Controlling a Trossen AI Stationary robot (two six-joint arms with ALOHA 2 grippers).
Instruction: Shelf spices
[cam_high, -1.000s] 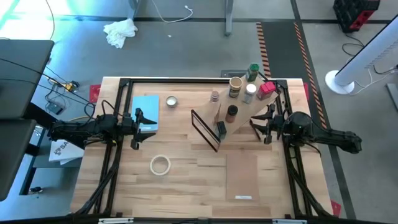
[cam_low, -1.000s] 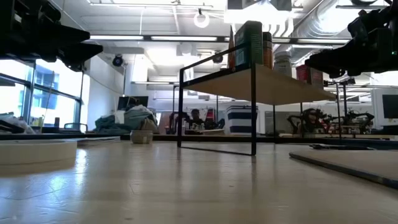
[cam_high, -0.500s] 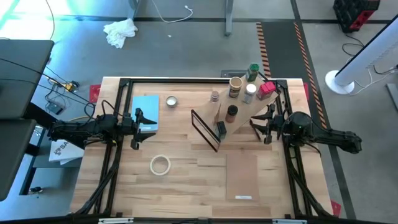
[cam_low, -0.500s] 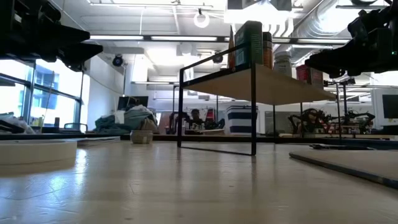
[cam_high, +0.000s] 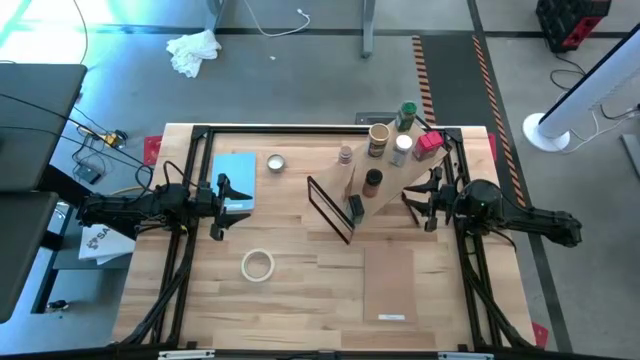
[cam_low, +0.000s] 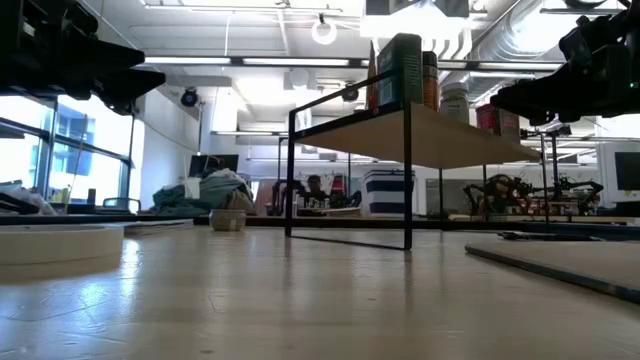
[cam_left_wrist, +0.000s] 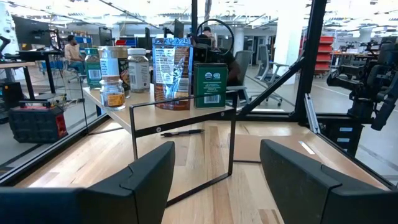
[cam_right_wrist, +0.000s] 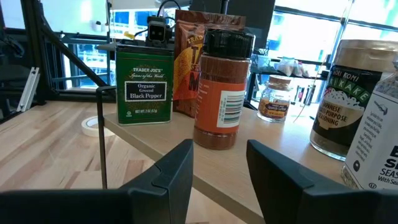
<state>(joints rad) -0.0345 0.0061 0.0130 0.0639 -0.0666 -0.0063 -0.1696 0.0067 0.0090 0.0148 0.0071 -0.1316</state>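
On the shelf (cam_right_wrist: 249, 163) stand the spices: a green tin (cam_right_wrist: 144, 87) reading "Trader Joe's Organic Ground Black Pepper", a dark-lidded jar (cam_right_wrist: 221, 87) of orange-brown powder, and a "Japanese Multi Purpose Seasoning" jar (cam_right_wrist: 343, 99). The right gripper (cam_right_wrist: 219, 168) hovers beside them, fingers apart, empty. The left gripper (cam_left_wrist: 214, 177) waits opposite, fingers apart.

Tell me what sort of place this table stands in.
Most likely a robotics lab or open workshop. The low view shows exposed ceiling ducts above rows of desks. The left wrist view shows office chairs and a red cart. Cables run across the bare grey floor beside the wooden table.
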